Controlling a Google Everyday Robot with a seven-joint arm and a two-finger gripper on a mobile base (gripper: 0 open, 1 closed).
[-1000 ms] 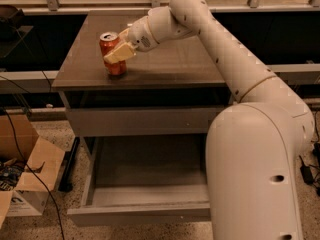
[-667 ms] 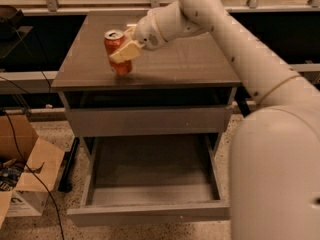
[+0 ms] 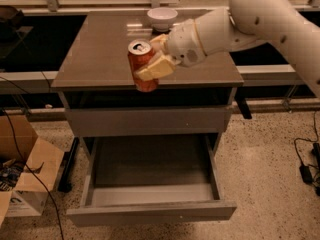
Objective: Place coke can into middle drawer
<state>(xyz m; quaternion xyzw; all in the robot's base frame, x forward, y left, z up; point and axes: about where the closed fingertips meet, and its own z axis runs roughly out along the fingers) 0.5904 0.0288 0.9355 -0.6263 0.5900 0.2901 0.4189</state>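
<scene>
Coke can (image 3: 140,59): one is counted, and it is held in the tool (image 3: 145,56) at the front edge of the tabletop (image 3: 100,49), directly above the open drawer. A red-orange body with white lettering is seen, topped by a silver lid with a pull tab. The can is kept nearly upright, and its base is seen overlapping the tabletop's front edge; whether it touches the surface cannot be told.

One tool is counted, at the end of a single white arm (image 3: 260,19) reaching in from the right. Its two pale fingers (image 3: 155,70) are closed against the can, one across the front and one behind.

Two drawers are counted. The middle drawer (image 3: 150,210) is seen drawn forward, its shallow grey tray exposed below the can. The upper drawer front (image 3: 150,121) is seen flush with the cabinet.

One white bowl (image 3: 162,18) is set at the back of the tabletop, well apart from the can. One cardboard box (image 3: 25,179) is seen on the floor at the left.
</scene>
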